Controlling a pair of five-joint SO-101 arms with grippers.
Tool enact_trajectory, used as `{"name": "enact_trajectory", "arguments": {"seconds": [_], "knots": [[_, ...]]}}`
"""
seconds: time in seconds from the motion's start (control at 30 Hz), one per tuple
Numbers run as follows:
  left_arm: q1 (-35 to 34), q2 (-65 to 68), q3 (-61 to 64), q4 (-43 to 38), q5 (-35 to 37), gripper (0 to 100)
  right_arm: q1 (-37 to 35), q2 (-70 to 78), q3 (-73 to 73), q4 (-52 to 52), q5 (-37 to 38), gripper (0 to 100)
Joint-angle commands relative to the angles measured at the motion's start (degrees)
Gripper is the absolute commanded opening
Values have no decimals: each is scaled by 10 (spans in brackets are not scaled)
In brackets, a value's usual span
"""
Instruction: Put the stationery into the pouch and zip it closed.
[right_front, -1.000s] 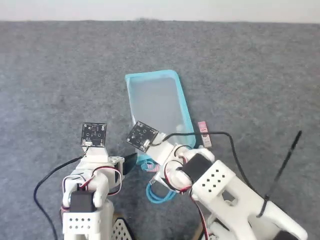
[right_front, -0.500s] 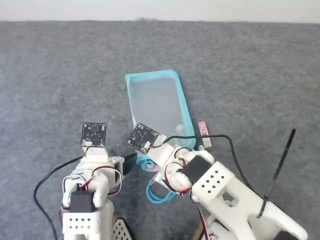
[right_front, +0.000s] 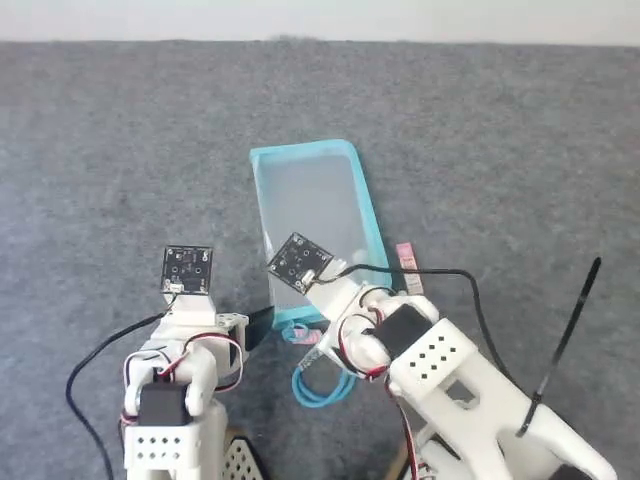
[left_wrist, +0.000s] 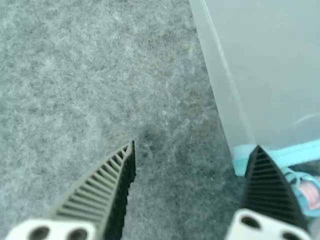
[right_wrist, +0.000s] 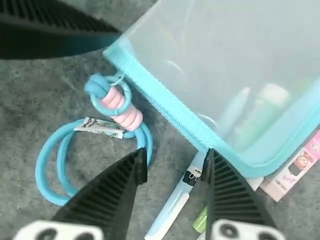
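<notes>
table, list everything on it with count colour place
pouch: one, translucent with light blue edging, mid table
items in pouch: count unclear, green and pale, near end
cord loop: one, blue with pink beads, at the pouch's near corner
pens: two, pale blue and green, partly under the pouch's near edge
packet: one, pink, against the pouch's long side
table: one, grey, under everything
left end effector: one, black, open, beside the pouch's near corner
right end effector: one, black, open, over the pens

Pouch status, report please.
Left tool open, beside pouch corner. Right tool open, over pens sticking out of pouch. Blue cord loop lies alongside.
</notes>
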Motion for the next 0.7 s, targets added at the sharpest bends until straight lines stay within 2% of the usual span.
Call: {"name": "enact_trajectory", "arguments": {"seconds": [0.0, 0.37, 0.67], "knots": [[-4, -11, -4, 1, 7, 336, 9, -18, -7, -11, -7, 195], [-4, -11, -4, 1, 7, 336, 17, 131, -41, -71, -11, 198], [-4, -11, -4, 1, 7, 336, 124, 267, -171, -94, 3, 198]]}}
